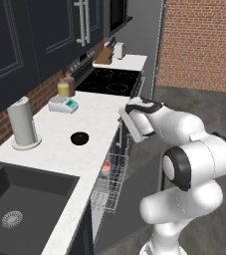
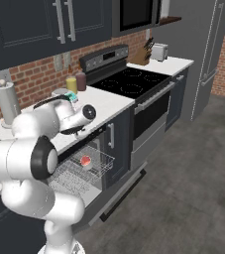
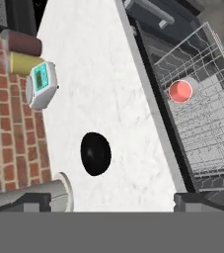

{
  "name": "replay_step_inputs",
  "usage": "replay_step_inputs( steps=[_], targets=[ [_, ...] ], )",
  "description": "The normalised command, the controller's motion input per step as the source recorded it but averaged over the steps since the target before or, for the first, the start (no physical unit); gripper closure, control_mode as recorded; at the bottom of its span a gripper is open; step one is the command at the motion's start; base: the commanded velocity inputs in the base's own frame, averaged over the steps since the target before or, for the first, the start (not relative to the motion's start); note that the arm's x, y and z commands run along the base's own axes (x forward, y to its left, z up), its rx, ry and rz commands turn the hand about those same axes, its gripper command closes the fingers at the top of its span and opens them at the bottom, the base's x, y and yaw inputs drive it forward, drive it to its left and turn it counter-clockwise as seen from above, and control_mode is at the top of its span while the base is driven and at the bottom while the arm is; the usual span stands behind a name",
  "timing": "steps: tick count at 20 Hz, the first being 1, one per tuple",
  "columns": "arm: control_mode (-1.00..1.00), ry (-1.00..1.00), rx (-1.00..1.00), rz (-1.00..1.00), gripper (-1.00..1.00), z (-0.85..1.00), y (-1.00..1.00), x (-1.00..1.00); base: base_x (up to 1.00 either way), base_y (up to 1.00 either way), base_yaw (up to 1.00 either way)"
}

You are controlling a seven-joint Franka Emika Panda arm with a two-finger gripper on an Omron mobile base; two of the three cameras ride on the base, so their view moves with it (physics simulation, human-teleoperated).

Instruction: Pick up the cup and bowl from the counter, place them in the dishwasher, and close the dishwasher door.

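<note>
The cup is already lying in the pulled-out rack of the dishwasher, its red inside showing, so the step in hand is, as I judge it, going for the bowl. The gripper is standing wide open and is holding nothing — in the hand view its two dark tips are rising at the bottom, far apart.

To do this step well, the hand should be centring over the bowl first, then going straight down with the jaws open, so that one finger is going inside the rim and the other outside. The bowl is shallow and dark, so a grip on the rim looks safer than one across its whole width.

The bowl is sitting on the counter, apart from the edge, near the paper-towel roll and below the small scale. In the hand view it is lying just above the tips, a little toward the left one — the hand is hovering above it, not touching.
</note>
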Motion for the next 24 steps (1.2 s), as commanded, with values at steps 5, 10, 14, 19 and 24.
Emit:
replay_step_inputs(
  steps=[5,10,14,19,24],
  targets=[
    [-1.0,0.29,-0.15,0.05,-1.0,0.01,0.66,0.09,0.0,0.0,0.0],
    [-1.0,0.34,-0.04,0.01,-1.0,-0.11,0.33,0.24,0.0,0.0,0.0],
    [-1.0,0.36,0.0,0.0,-1.0,-0.28,0.27,0.38,0.0,0.0,0.0],
    [-1.0,0.3,0.0,0.0,-1.0,-0.37,0.25,0.41,0.0,0.0,0.0],
    [-1.0,0.14,0.0,0.02,-1.0,-0.42,0.33,0.16,0.0,0.0,0.0]
  ],
)
